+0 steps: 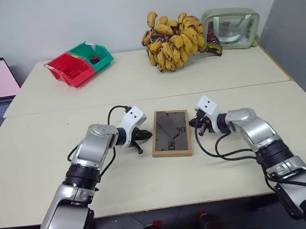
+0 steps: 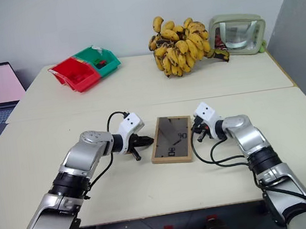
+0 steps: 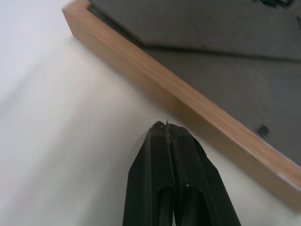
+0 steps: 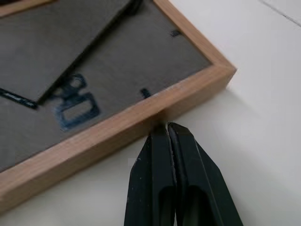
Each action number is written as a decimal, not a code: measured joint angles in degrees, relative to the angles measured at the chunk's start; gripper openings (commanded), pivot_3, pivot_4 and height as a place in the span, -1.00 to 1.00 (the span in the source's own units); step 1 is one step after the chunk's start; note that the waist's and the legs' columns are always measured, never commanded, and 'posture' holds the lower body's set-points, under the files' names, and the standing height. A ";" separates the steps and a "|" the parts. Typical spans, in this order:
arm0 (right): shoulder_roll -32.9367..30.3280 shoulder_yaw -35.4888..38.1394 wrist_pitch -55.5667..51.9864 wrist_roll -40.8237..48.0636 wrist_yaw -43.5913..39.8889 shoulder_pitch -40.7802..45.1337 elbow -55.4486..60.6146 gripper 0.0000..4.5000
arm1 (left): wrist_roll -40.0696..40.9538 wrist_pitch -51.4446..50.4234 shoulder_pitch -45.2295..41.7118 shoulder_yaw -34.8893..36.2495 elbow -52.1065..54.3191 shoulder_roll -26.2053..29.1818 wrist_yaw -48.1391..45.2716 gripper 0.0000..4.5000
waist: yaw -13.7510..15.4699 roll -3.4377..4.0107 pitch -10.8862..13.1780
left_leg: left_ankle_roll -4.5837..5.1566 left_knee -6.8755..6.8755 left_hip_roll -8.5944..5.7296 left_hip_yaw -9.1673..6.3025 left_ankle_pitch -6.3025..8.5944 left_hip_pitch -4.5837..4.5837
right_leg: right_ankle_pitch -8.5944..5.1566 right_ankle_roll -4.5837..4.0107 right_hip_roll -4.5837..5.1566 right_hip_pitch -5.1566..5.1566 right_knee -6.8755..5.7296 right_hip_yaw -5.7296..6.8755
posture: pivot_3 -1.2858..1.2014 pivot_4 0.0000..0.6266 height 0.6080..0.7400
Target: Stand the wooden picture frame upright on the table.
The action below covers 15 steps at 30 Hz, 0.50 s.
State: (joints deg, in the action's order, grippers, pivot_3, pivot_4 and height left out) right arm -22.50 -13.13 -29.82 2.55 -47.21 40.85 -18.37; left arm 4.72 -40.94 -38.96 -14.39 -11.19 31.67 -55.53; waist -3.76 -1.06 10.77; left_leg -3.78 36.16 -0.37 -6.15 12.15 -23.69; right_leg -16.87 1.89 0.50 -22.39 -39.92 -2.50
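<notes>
The wooden picture frame (image 1: 170,133) lies back-up on the desk (image 1: 137,77) between the closed, empty left pincer (image 1: 140,140) and right pincer (image 1: 196,126), likely light, stiff and slidable, best pinched by its long wooden edges

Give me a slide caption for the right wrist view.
Shut right gripper at the edge of the face-down wooden picture frame on the table.

light: bright, even | shadows: soft | blur: wrist views soft at close range
</notes>
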 measured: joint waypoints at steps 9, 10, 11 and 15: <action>0.51 -0.60 -4.21 0.84 -0.36 -2.03 5.89 -0.98 | 2.28 -7.75 6.13 1.69 10.96 2.16 1.74 -1.00 | 0.18 0.00 0.00 | 0.00 0.00 -0.01 0.01 0.00 0.02 | 0.00 0.00 0.00 0.01 -0.01 -0.01 | 0.03 -0.52 1.00; 0.44 -0.83 -4.47 0.83 -0.55 -2.14 6.52 -0.98 | 2.67 -8.43 6.84 2.02 12.01 2.38 2.05 -1.00 | 0.18 0.00 0.00 | 0.00 0.00 0.00 0.01 0.00 0.02 | 0.00 0.00 0.00 0.01 -0.01 -0.01 | 0.03 -0.52 1.00; 0.26 -1.28 -4.70 0.84 -0.96 -2.42 7.48 -0.98 | 3.22 -9.30 7.65 2.46 13.17 2.75 2.30 -1.00 | 0.18 0.00 0.00 | 0.00 0.00 0.00 0.00 0.00 0.02 | 0.00 0.00 0.00 0.01 0.00 0.00 | 0.03 -0.52 1.00; 0.39 -1.75 -6.03 1.00 -1.38 -4.09 9.68 -0.98 | 4.70 -11.87 9.54 2.95 16.93 4.61 2.49 -1.00 | 0.21 0.00 0.00 | 0.00 0.00 0.00 0.00 0.00 0.03 | 0.00 0.00 0.00 0.02 -0.01 0.00 | 0.03 -0.52 1.00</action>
State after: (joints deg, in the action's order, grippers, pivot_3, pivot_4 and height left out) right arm -22.12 -14.88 -35.85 3.55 -48.59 36.76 -8.68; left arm 9.42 -52.81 -29.42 -11.44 5.74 36.28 -53.04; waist -3.56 -1.06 10.77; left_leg -3.78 36.16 -0.37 -6.15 12.15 -23.66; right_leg -16.87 1.89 0.51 -22.37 -39.93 -2.50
